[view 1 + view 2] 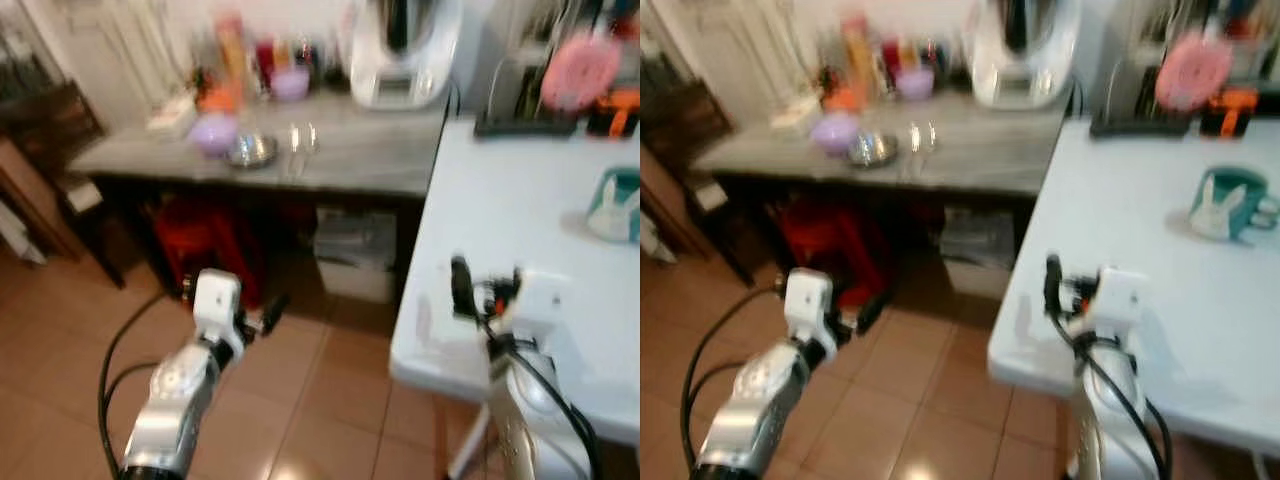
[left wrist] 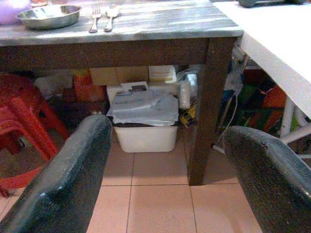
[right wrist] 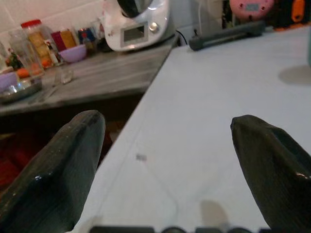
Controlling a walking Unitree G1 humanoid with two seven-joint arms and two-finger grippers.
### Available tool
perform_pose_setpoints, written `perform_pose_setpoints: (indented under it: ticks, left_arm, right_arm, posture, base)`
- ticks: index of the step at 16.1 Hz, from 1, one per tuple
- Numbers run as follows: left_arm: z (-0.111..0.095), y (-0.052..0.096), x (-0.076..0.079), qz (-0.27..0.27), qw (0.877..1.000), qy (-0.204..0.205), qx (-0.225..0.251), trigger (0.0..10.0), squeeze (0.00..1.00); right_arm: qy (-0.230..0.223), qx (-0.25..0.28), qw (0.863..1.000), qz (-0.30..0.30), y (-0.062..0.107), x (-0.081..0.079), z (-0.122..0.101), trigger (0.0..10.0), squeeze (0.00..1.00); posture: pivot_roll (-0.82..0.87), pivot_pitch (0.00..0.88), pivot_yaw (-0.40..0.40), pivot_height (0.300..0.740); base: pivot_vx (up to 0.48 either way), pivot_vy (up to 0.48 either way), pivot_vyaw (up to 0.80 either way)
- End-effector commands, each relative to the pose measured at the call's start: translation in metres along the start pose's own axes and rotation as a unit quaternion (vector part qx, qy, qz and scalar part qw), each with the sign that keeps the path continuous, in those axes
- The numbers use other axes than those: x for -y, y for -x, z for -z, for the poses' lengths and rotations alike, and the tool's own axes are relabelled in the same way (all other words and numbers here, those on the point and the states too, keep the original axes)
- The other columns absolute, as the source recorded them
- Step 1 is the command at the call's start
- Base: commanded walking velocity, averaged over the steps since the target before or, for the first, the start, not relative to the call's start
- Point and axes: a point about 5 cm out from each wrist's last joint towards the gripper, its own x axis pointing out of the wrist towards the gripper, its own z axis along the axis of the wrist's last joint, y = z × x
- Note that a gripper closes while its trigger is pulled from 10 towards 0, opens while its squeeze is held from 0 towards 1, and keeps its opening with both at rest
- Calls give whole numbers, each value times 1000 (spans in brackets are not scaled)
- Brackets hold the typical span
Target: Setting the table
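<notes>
A steel bowl (image 1: pixel 251 150) sits on the grey counter (image 1: pixel 360 160), with a fork and spoon (image 2: pixel 101 17) lying beside it and a purple bowl (image 1: pixel 214 131) just to its left. To the right stands the white table (image 1: pixel 510 200), where a teal bunny mug (image 1: pixel 1225 203) rests far along it. My left gripper (image 1: pixel 268 312) hovers high over the tiled floor, facing the counter's underside, open and holding nothing. My right gripper (image 1: pixel 462 288) is above the white table's near left corner, also open, with nothing between its fingers (image 3: pixel 63 165).
A white kitchen appliance (image 1: pixel 403 50) and several jars stand at the counter's back. Red stools (image 1: pixel 205 245) and a white bin (image 2: pixel 146 136) fill the space under the counter. A dark tray (image 1: pixel 525 127) and a pink round object (image 1: pixel 580 68) are at the table's far end.
</notes>
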Motion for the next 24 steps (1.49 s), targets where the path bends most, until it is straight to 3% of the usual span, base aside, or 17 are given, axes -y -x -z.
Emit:
perform_pose_setpoints:
  ticks: [1,9,12,24]
  left_arm:
    - [-6,-1,-6,-8,1000,-15,8,10000,0]
    - [-9,-1,0,30,999,-18,19,10000,0]
    - [-8,-2,2,34,999,-15,21,10000,0]
    - [-7,-4,6,42,999,-12,20,10000,0]
  right_arm:
    - [-6,-5,1000,-4,0,-4,3,10000,0]
    - [-7,-2,1000,3,0,-1,2,10000,0]
    - [-6,-1,1000,4,0,0,1,10000,0]
    - [-3,2,1000,8,0,0,0,10000,0]
  posture:
    - [-131,0,179,740]
    - [-137,0,179,740]
    - [-139,0,179,740]
    - [-147,0,182,740]
  base:
    - [0,0,0]
    - [0,0,-56]
    - [0,-424,-533]
    - [0,-480,0]
